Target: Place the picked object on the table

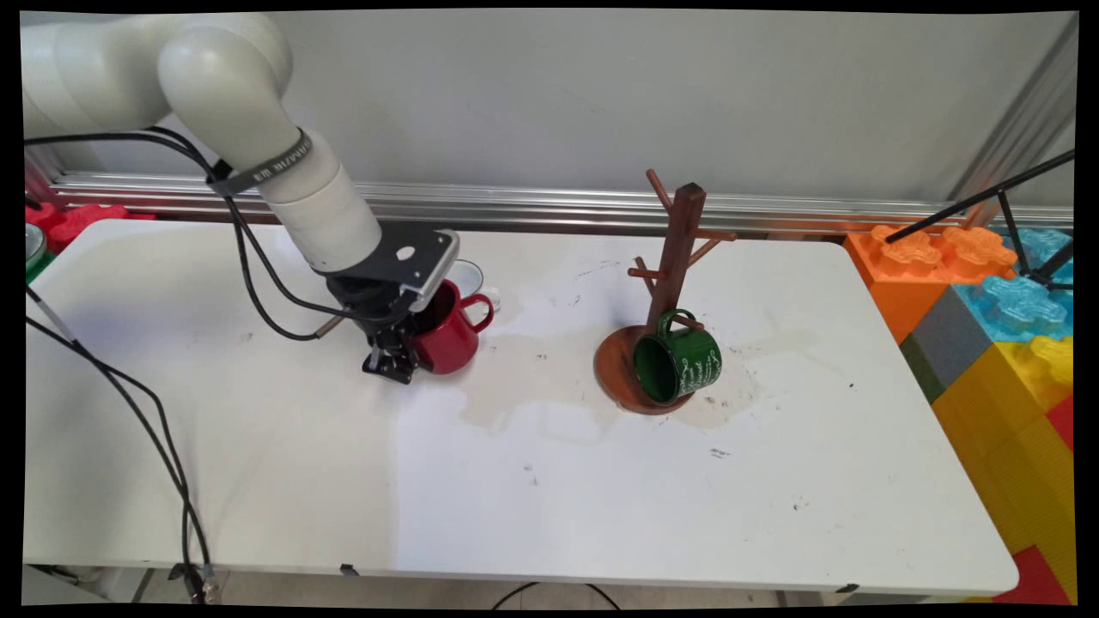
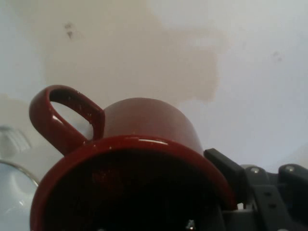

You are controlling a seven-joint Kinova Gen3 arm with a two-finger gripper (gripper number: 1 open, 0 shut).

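Main view: my claw (image 1: 402, 350) grips the red mug (image 1: 449, 333) by its rim.
Mug tilts, low over the desk (image 1: 258, 446), left of the rack (image 1: 665, 292) with its green mug (image 1: 680, 359).

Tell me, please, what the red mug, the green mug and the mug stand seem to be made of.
Red mug: likely enamelled metal or glazed ceramic; glossy, with a bright highlight on its rim. Green mug: looks the same, shiny, with white lettering. Mug stand: apparently wood, reddish-brown and matte.
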